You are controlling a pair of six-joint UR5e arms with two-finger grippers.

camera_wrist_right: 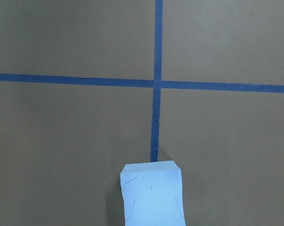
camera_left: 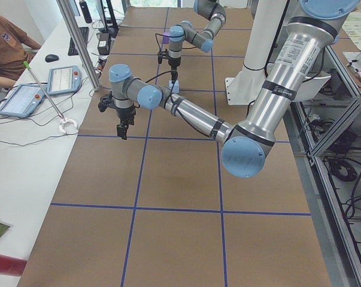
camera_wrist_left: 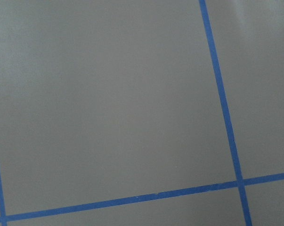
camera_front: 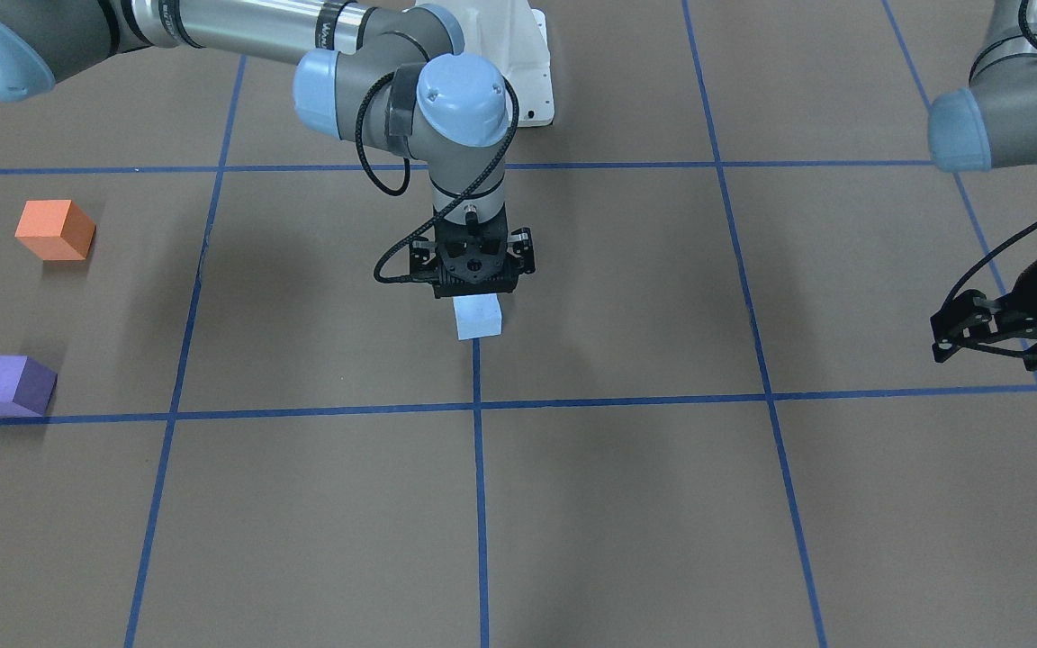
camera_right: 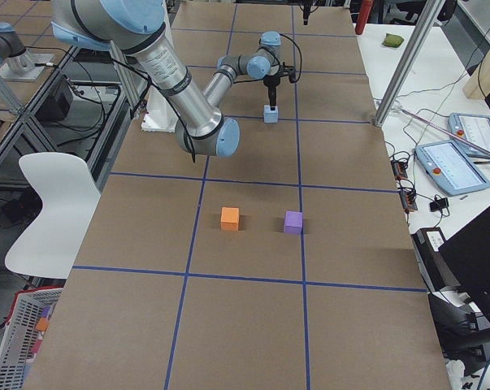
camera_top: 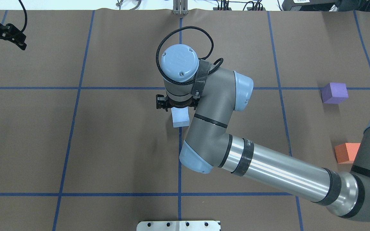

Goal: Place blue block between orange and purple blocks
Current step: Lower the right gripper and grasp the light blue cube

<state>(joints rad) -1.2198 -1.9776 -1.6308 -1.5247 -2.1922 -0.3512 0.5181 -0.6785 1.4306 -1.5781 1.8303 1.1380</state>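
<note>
The light blue block (camera_front: pixel 480 318) sits at the table's middle, on a blue tape line, and also shows in the overhead view (camera_top: pixel 180 118) and the right wrist view (camera_wrist_right: pixel 152 194). My right gripper (camera_front: pixel 474 290) points straight down over it and is open, not holding it; the fingers themselves are hidden. The orange block (camera_front: pixel 55 229) and the purple block (camera_front: pixel 10 384) stand apart from each other, far off on my right side. My left gripper (camera_front: pixel 940 335) hangs open and empty above the table on the far left side.
Blue tape lines (camera_top: pixel 179 160) mark a grid on the brown table. The right arm's long forearm (camera_top: pixel 278 170) passes close beside the orange block (camera_top: pixel 347 152). An operator with tablets sits at a side desk (camera_left: pixel 24 95).
</note>
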